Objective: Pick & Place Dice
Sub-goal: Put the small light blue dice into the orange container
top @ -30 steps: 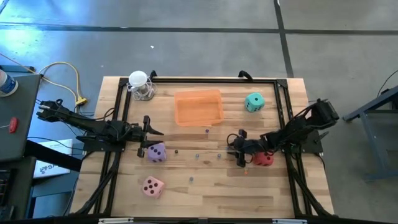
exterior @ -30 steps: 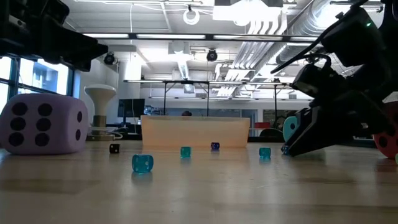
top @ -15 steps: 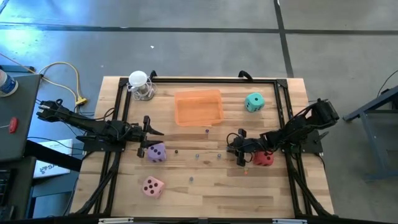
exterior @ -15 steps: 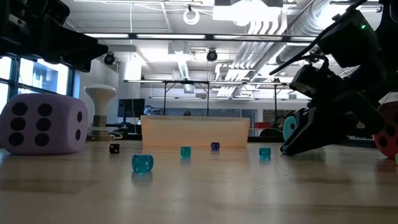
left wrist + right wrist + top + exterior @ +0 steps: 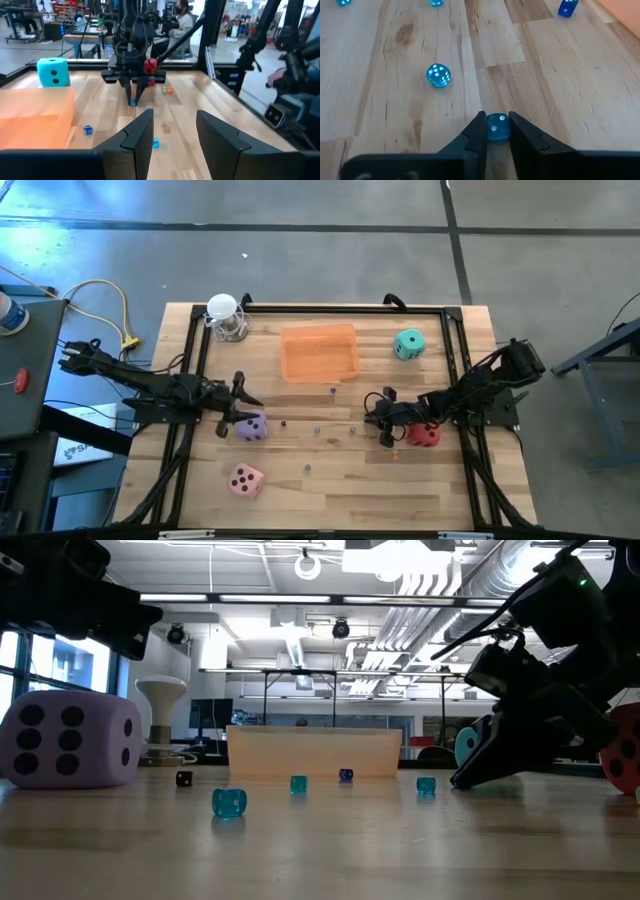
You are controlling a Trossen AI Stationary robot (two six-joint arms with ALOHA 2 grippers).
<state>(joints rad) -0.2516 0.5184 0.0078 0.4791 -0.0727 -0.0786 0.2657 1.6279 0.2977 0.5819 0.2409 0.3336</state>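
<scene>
We see four chunky soft cubes with dark pips on the wooden table: the purple die [image 5: 251, 425] left of centre, the pink die [image 5: 245, 479] near the front, the teal-green die [image 5: 408, 344] at the back right, the red die [image 5: 425, 435] right.

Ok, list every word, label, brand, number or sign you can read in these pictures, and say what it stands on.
No readable text anywhere: no word, brand, label or numeral.
Pips only: six on the purple die's near face in the low view.
Two pips on the teal die in the left wrist view.
Signs in the room behind: too blurred to read.
</scene>
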